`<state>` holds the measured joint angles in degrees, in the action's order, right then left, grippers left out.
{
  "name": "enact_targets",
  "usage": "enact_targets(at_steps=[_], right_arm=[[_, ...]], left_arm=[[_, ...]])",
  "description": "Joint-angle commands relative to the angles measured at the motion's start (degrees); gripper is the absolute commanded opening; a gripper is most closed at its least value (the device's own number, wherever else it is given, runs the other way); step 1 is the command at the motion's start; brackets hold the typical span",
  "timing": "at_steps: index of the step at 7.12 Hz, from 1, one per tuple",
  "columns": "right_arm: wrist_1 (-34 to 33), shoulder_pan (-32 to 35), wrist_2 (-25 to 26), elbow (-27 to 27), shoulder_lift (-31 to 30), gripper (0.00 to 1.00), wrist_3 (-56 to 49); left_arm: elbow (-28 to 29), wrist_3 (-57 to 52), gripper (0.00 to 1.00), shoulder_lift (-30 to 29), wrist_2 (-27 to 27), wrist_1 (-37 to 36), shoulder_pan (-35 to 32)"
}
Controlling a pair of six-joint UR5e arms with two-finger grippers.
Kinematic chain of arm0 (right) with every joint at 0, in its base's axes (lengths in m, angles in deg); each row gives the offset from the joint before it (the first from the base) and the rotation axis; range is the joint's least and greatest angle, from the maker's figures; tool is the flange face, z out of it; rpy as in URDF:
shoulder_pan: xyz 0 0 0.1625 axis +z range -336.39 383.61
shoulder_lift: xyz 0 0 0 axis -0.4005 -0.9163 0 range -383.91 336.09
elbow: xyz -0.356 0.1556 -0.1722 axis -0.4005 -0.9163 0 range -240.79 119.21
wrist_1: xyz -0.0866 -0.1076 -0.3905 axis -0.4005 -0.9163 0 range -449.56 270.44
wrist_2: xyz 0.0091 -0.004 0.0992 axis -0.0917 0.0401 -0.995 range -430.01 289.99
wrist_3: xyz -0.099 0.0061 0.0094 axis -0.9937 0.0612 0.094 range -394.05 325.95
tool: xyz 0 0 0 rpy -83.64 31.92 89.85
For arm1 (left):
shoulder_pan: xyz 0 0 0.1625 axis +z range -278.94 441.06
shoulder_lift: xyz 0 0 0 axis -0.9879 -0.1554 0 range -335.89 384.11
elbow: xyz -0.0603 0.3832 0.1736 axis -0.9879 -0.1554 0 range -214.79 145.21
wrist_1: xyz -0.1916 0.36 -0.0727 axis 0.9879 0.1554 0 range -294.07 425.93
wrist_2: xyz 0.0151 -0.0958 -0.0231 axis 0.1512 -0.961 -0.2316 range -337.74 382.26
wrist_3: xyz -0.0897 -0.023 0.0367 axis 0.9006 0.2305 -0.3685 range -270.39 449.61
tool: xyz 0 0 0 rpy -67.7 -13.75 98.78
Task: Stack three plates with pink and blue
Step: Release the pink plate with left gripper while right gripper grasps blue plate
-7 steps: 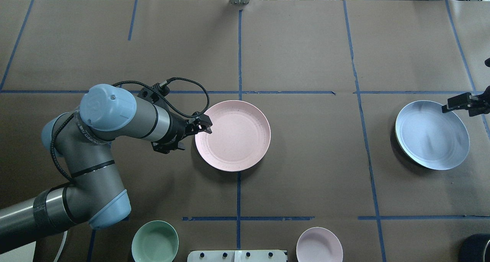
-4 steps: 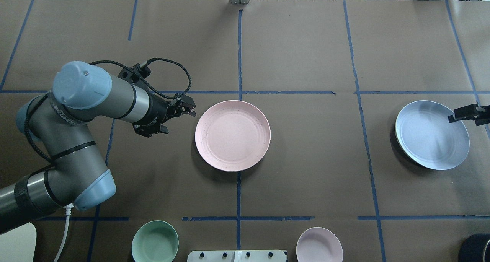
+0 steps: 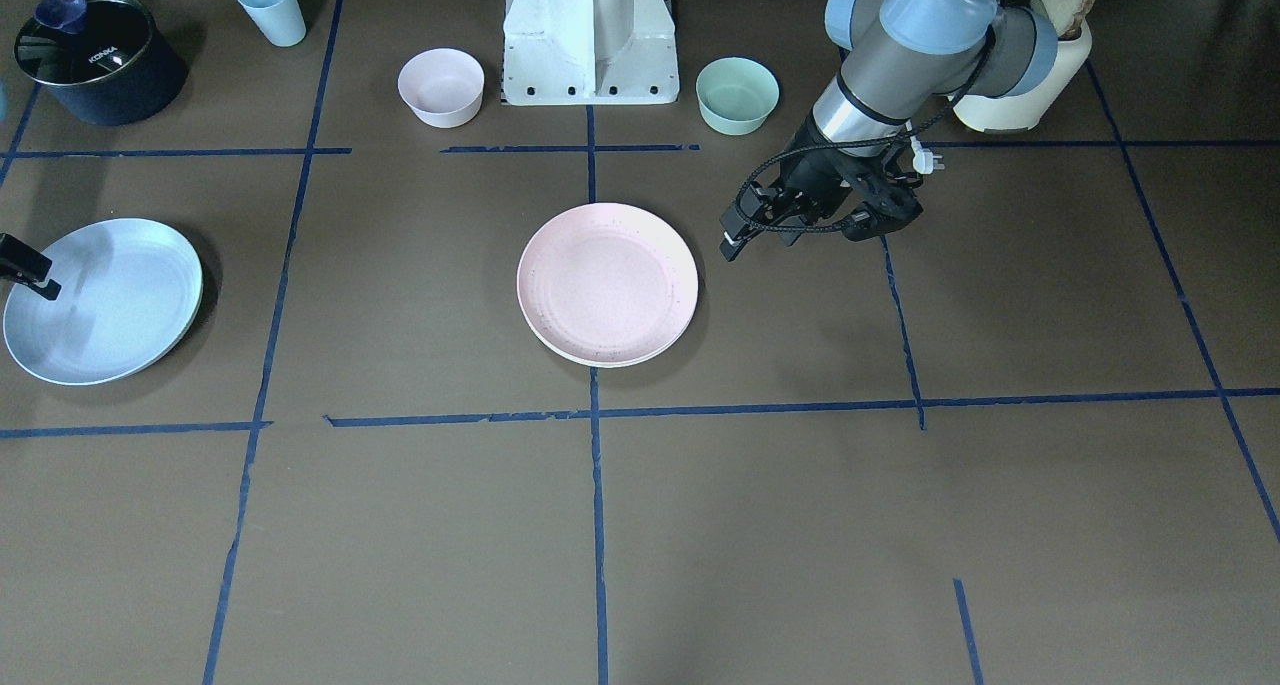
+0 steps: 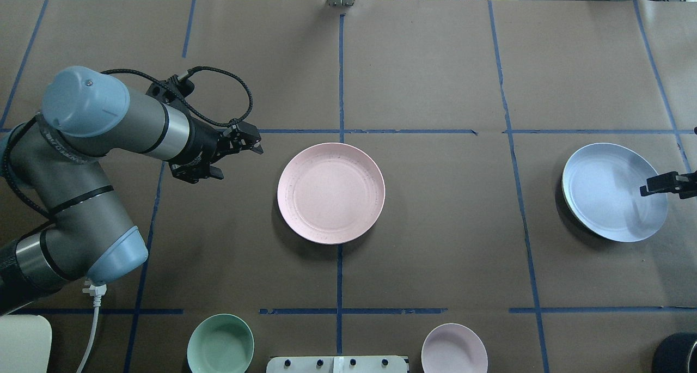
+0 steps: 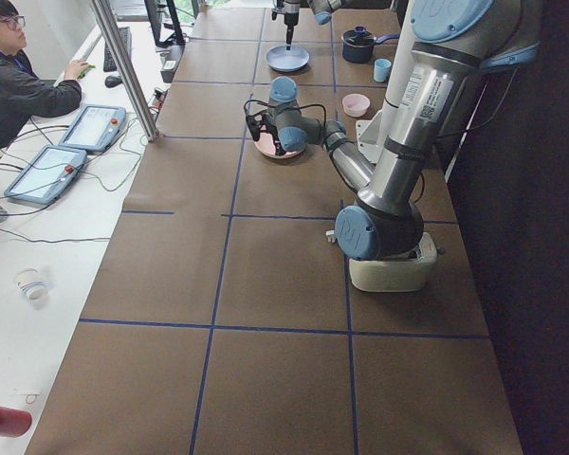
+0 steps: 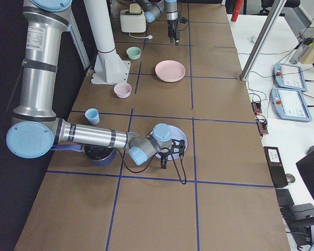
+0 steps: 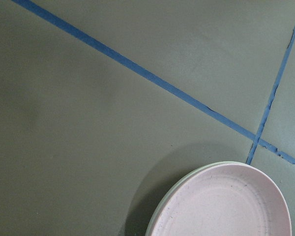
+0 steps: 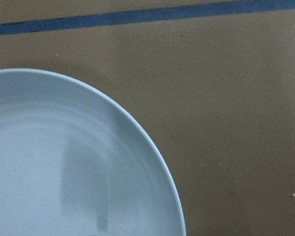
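The pale pink plate [image 4: 330, 193] lies at the table's middle, on top of a cream-white plate whose rim [image 3: 610, 364] just shows beneath it; the left wrist view [image 7: 226, 206] shows the same stack. The light blue plate [image 4: 614, 192] lies alone at the right. My left gripper [image 4: 257, 144] is open and empty, left of the pink plate and apart from it. My right gripper [image 4: 647, 190] hangs over the blue plate's right rim, jaws seemingly apart, holding nothing. The right wrist view shows the blue plate [image 8: 64, 162] close below.
A mint-green bowl [image 4: 220, 343] and a small pink bowl [image 4: 454, 348] stand by the robot's base [image 3: 590, 35]. A dark pot [image 3: 98, 57] and a blue cup [image 3: 271, 7] stand near the right arm's side. An operator [image 5: 19, 76] sits beyond the table.
My left gripper has let go of the pink plate's rim and drawn back to the left. My right gripper has slid along the blue plate's right rim toward the robot.
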<state>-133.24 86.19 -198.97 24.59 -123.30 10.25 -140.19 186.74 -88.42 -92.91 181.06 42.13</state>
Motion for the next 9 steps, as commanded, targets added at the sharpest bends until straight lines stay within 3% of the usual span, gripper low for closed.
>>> enact_targets(at_steps=[1,2,5,7,9], right_arm=[[0.2,-0.4,-0.5,-0.4,0.0,0.30,-0.1],[0.3,-0.4,-0.8,-0.4,-0.4,0.05,-0.6],[0.3,0.0,-0.9,0.2,-0.7,0.00,-0.4],[7.6,3.0,-2.4,0.1,-2.0,0.00,0.9],[8.3,7.4,-8.1,4.6,-0.6,0.00,8.6]], left_arm=[[-0.6,0.0,1.00,0.3,-0.1,0.0,-0.4],[-0.9,0.0,1.00,1.1,-0.1,0.0,-0.4],[-0.6,0.0,1.00,1.3,-0.1,0.0,-0.4],[-0.5,0.0,1.00,2.4,0.5,0.0,0.2],[-0.4,-0.3,1.00,2.5,0.4,0.0,0.0]])
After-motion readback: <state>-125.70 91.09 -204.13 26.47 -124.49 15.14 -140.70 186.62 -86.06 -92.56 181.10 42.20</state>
